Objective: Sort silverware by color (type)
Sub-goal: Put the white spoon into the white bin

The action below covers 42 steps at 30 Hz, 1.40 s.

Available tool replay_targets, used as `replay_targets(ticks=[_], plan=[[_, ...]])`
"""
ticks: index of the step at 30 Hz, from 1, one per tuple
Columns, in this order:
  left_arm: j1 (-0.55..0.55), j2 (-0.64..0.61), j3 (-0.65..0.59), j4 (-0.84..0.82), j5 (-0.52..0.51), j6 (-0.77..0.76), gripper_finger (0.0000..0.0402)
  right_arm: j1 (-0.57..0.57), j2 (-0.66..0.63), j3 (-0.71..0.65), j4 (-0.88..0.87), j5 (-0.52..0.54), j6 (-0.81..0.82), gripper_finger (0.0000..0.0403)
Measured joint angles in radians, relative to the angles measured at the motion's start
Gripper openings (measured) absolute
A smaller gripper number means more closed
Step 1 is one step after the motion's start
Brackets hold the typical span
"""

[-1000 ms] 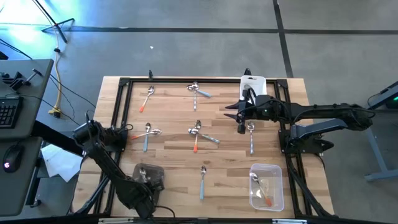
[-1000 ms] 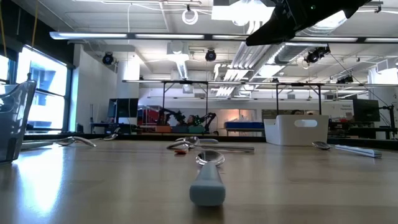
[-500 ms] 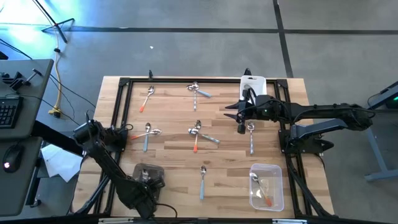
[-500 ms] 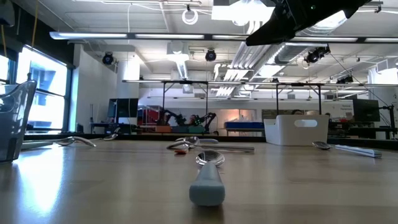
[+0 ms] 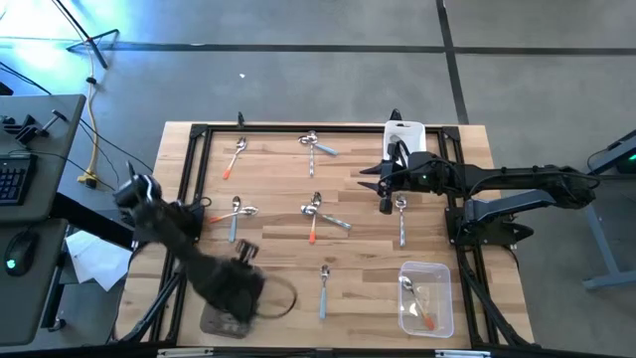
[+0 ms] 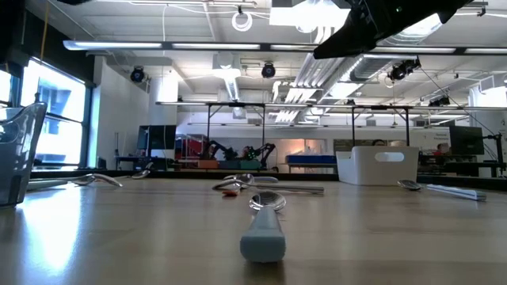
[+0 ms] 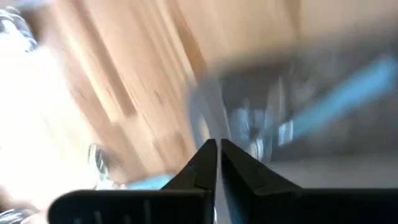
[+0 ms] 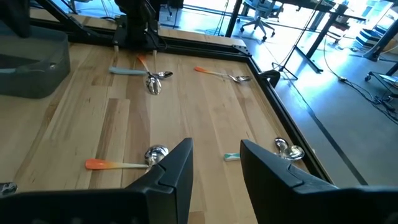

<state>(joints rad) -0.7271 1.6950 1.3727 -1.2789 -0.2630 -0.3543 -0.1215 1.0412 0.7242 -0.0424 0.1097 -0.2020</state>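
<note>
Layout of the table (image 5: pixel 278 249), seen from above. Spoons lie scattered across its middle: three near the far edge (image 5: pixel 236 156) (image 5: pixel 318 145), crossed pairs at centre-left (image 5: pixel 236 214) and centre (image 5: pixel 316 213), one toward the right (image 5: pixel 401 221), one near the front edge (image 5: pixel 324 288). A tub (image 5: pixel 425 296) at the front right holds a spoon; another tub (image 5: pixel 404 132) stands at the far edge; a third (image 5: pixel 227 320) sits front left.

We see the left gripper (image 5: pixel 245 252) has lifted away from the grey tub (image 5: pixel 225 320) (near tabletop corner), fingers now pressed together.
</note>
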Motion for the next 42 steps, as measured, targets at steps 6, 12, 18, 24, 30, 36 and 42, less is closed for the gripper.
replay_targets(ticks=[6, 12, 18, 24, 30, 36, 42], plan=[[0.148, -0.129, -0.112, 0.366, 0.006, 0.058, 0.0002, 0.0, 0.0, 0.0, -0.005, 0.0, 0.002, 0.0119], [0.216, -0.128, -0.251, 0.47, 0.161, 0.154, 0.0001, 0.0, 0.0, 0.0, -0.022, 0.0, 0.002, 0.0119], [0.215, -0.12, -0.291, 0.471, 0.165, 0.18, 0.0, 0.0, 0.0, 0.0, -0.022, 0.0, 0.002, 0.0119], [0.215, -0.12, -0.295, 0.41, 0.139, 0.171, 0.0, 0.0, 0.0, 0.0, -0.022, 0.0, 0.003, 0.0119], [0.214, -0.12, -0.295, 0.356, 0.122, 0.147, 0.0, 0.0, 0.0, 0.0, -0.022, 0.0, 0.003, 0.0119], [0.217, -0.172, -0.295, 0.391, 0.091, 0.106, 0.0, 0.0, 0.0, 0.0, -0.022, 0.0, 0.003, 0.0119], [0.215, -0.204, -0.293, 0.546, 0.12, 0.095, 0.0, 0.0, 0.0, 0.0, -0.021, 0.0, 0.003, 0.0119]])
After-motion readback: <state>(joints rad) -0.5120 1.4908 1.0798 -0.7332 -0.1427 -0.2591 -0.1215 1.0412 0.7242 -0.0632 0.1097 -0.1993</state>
